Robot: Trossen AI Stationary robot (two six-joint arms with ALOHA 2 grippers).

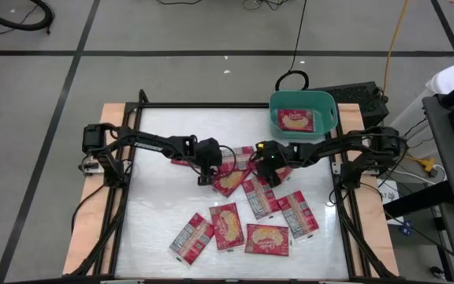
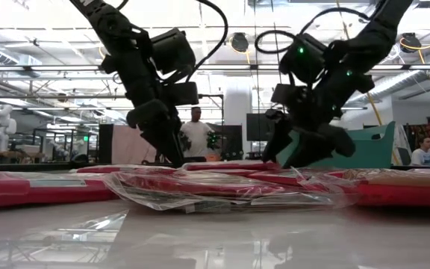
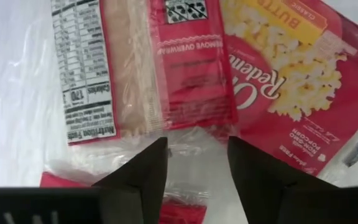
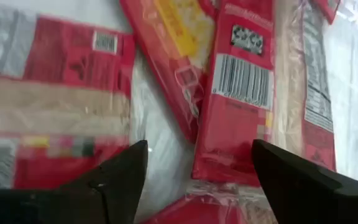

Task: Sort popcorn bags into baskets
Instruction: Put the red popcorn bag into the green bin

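In the middle of the table (image 1: 156, 237) the bags (image 1: 247, 213) lay scattered and overlapping, one already in the basket (image 1: 327, 118). Both grippers hung low over the heap, left (image 3: 196, 168) and right (image 4: 197, 180), fingers apart and empty, seemingly choosing a packet each.

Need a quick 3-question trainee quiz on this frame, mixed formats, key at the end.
1. True or false: the basket holds one bag.
2. The left gripper is: A) clamped on a bag, B) open above the pile, C) inside the basket.
3. Fill in: the right gripper has its jaws ____ over the bags.

Key: 1 true; 2 B; 3 open.
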